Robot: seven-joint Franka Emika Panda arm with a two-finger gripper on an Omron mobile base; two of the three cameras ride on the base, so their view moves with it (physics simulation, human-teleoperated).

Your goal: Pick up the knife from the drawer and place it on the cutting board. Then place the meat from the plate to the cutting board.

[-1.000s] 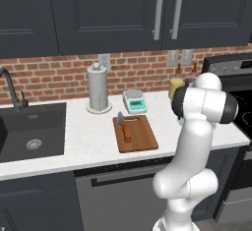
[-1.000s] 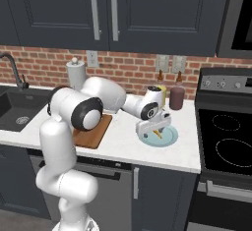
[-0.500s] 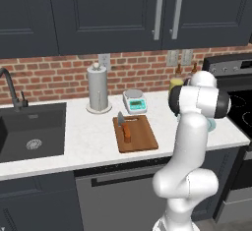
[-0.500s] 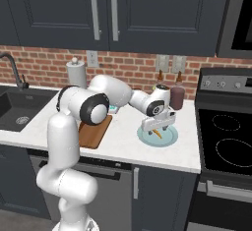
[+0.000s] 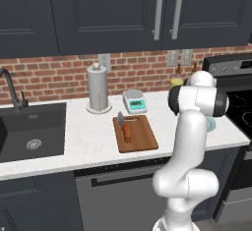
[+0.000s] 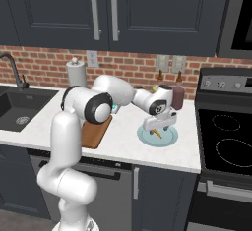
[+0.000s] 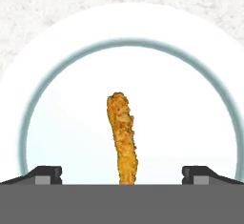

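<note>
a: showing the gripper (image 6: 158,128) poised over the plate (image 6: 170,138) with its jaws spread wide and nothing between them; the meat (image 7: 123,135) lies on the plate, running lengthwise between the two fingertips (image 7: 45,174) in the hand view.

b: and the step in hand?

a: picking up the meat, by my reading. the knife (image 5: 125,128) already rests on the cutting board (image 5: 139,138), so the first half of the task looks done. to do this well, the hand should come straight down, keep the piece centred between the fingers and close across its narrow width, stopping short of pressing into the plate. the piece is thin and lies flat, so a shallow grasp could slip off.

b: the surface, left to right?

a: in the left base view: a dark sink (image 5: 30,132) with its faucet (image 5: 12,88), a pale speckled counter (image 5: 83,140), a paper towel roll (image 5: 97,88) at the brick wall, a small teal scale (image 5: 134,101) just behind the board, then the board itself; the plate sits to the right, mostly hidden by the arm.

b: and the room?

a: dark cabinet doors (image 6: 71,14) with vertical handles above, a red brick backsplash (image 6: 128,69), a dark jar (image 6: 178,98) behind the plate, and a black stove (image 6: 228,147) at far right. the transfer path from plate to board appears free of tall things.
</note>
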